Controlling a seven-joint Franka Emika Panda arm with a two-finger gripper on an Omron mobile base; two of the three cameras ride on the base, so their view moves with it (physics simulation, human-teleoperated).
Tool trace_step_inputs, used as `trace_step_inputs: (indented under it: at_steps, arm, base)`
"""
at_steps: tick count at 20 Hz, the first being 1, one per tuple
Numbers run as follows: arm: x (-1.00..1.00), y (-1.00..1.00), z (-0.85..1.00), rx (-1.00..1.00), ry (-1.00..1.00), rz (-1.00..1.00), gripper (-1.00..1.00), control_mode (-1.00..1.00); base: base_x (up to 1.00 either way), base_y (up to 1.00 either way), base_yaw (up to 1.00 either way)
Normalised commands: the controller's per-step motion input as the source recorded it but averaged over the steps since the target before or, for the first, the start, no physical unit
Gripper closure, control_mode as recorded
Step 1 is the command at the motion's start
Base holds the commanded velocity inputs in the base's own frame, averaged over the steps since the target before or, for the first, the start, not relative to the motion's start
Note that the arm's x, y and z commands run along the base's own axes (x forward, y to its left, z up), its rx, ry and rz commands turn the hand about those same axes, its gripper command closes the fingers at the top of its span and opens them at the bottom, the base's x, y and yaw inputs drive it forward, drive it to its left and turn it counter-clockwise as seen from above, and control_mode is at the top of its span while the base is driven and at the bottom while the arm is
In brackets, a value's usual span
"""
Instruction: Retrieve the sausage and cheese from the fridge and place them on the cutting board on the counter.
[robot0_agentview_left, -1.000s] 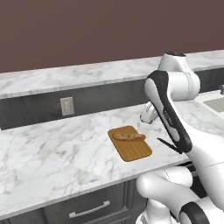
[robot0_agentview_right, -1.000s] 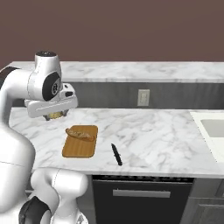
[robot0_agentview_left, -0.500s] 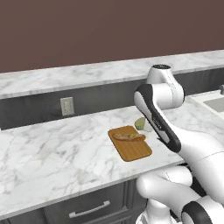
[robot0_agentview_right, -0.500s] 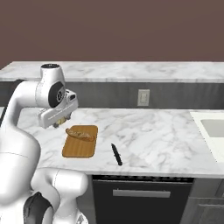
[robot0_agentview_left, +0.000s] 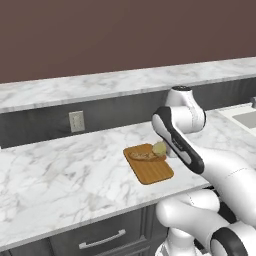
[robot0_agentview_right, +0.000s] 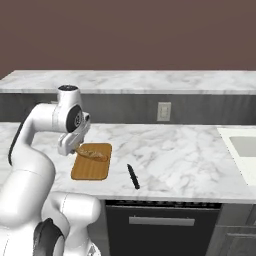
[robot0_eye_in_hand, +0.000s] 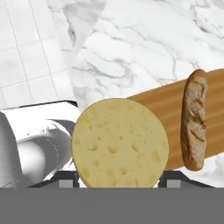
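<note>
A white robot arm reaches over a long white marble counter (robot0_agentview_left: 60, 175) with grey veins, backed by a dark grey wall carrying an outlet (robot0_agentview_left: 76, 121) and topped by a raised marble ledge (robot0_agentview_left: 100, 85). Near the counter's front edge lies a small orange-brown wooden cutting board (robot0_agentview_left: 152, 170), thin and flat with rounded corners. The gripper (robot0_eye_in_hand: 118, 177) is clamped on the cheese (robot0_eye_in_hand: 120, 143), a round pale yellow disc pitted with small holes; in the hand view, its two dark fingertips (robot0_eye_in_hand: 65, 178) stand against either side of the disc. In the left base view the cheese (robot0_agentview_left: 159, 148) hangs at the far right corner of the board, whether touching the wood or just above it cannot be told. A long tan bread-like piece (robot0_eye_in_hand: 194, 118) lies across the far end of the board, just beside the cheese; the right base view shows it (robot0_agentview_right: 94, 154) stretched across the board's width. On the bare marble to the right of the board, well apart from it and near the counter's front edge, lies a black knife (robot0_agentview_right: 133, 176). At the counter's right end a white sink (robot0_agentview_right: 242, 147) is set into the marble.
</note>
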Motion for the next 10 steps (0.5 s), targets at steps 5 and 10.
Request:
trace_step_inputs:
  at_steps: [5,10]
  arm:
    - [0.47,-0.05,-0.55,0.0,0.0,0.24,1.0,-1.0]
    - [0.56,0.0,-0.55,0.0,0.0,0.18,1.0,-1.0]
  base:
    - [0.0,0.0,0.0]
    - [0.0,0.0,0.0]
